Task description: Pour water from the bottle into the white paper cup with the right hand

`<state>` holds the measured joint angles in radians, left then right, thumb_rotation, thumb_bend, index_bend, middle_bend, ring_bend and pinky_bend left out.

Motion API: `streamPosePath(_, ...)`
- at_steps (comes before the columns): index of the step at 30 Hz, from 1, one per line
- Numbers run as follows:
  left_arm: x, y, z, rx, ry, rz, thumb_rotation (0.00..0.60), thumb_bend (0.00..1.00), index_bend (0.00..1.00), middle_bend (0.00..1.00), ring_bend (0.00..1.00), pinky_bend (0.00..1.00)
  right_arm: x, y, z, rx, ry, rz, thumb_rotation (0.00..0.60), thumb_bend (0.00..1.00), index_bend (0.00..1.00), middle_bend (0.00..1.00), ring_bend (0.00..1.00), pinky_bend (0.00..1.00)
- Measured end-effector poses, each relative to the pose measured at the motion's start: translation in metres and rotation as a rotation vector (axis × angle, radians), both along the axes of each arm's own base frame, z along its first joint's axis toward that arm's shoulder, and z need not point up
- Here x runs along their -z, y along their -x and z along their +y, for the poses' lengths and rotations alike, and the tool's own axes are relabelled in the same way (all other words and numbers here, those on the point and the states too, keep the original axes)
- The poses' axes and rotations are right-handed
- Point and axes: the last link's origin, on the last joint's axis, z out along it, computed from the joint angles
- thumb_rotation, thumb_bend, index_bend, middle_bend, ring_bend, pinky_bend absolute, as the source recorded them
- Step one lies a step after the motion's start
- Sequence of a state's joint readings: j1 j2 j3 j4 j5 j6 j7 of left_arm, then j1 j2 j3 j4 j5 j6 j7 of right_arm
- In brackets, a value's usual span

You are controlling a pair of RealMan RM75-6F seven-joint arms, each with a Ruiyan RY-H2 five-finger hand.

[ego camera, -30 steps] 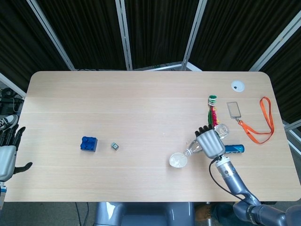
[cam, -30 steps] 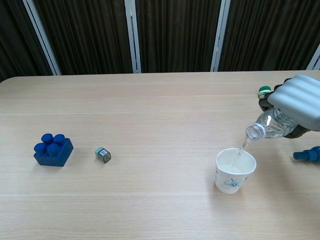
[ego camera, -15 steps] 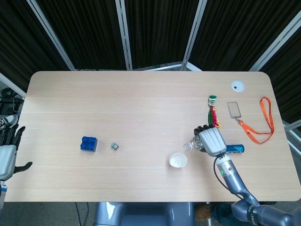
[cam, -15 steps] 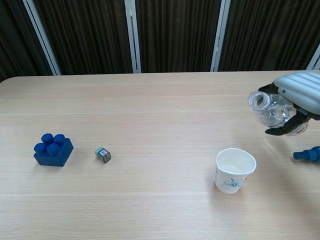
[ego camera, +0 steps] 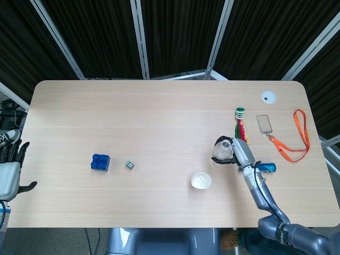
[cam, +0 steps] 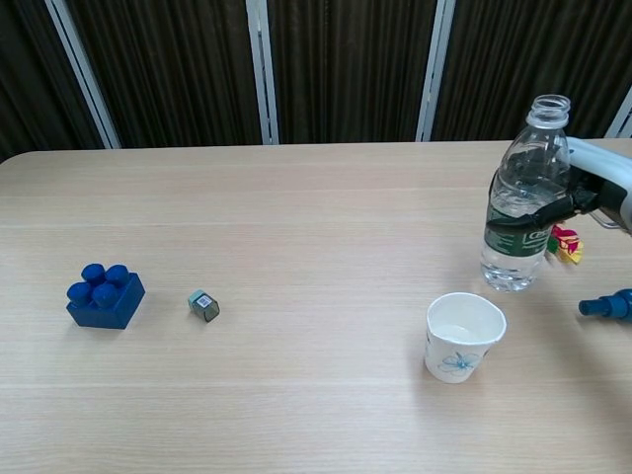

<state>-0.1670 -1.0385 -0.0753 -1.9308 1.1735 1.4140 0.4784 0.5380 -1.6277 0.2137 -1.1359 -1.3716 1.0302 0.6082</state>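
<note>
Bottle (cam: 520, 197) stands upright with its cap off, held in my right robot hand (ego camera: 240, 153), whose dark fingers (cam: 553, 211) wrap around the label band; it is partly filled. From the chest view I cannot tell whether its base touches the tabletop (ego camera: 159, 122) or hangs just above it. The white paper cup (cam: 464, 337) sits at about 7 o'clock from the bottle, near but apart from it, upright with a little water in it.

My left robot hand (ego camera: 9, 172) is off the tabletop's 9 o'clock edge, fingers spread and holding nothing.

At 3 o'clock of my right robot hand lies a thick blue tube (ego camera: 265, 168), just beside the wrist. A colourful toy (ego camera: 240, 123) lies at 12 o'clock, close by. Farther toward 2 o'clock, an orange lanyard (ego camera: 303, 134) lies near the tabletop's edge. The blue brick (cam: 105, 294) and a small cube (cam: 204, 305) sit well apart at 9 o'clock, with bare tabletop between them and the cup.
</note>
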Motion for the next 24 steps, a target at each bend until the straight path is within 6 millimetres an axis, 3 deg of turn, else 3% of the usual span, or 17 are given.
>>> streamPosePath(9, 0.003, 0.001, 0.002, -0.012, 0.002, 0.006, 0.600, 0.02, 0.00, 0.00, 0.00, 0.00, 0.020, 0.011, -0.011, 0.083, -0.025, -0.142, 0.600, 0.32, 0.61, 0.60, 0.50, 0.50)
streamPosePath(17, 0.003, 0.001, 0.002, -0.013, 0.002, 0.006, 0.600, 0.02, 0.00, 0.00, 0.00, 0.00, 0.027, 0.013, -0.011, 0.075, -0.007, -0.146, 0.600, 0.32, 0.61, 0.60, 0.50, 0.50)
streamPosePath(24, 0.003, 0.000, 0.001, -0.012, 0.007, 0.004, 0.600, 0.03, 0.00, 0.00, 0.00, 0.00, 0.028, 0.019, -0.010, 0.041, 0.032, -0.137, 0.600, 0.17, 0.59, 0.58, 0.45, 0.46)
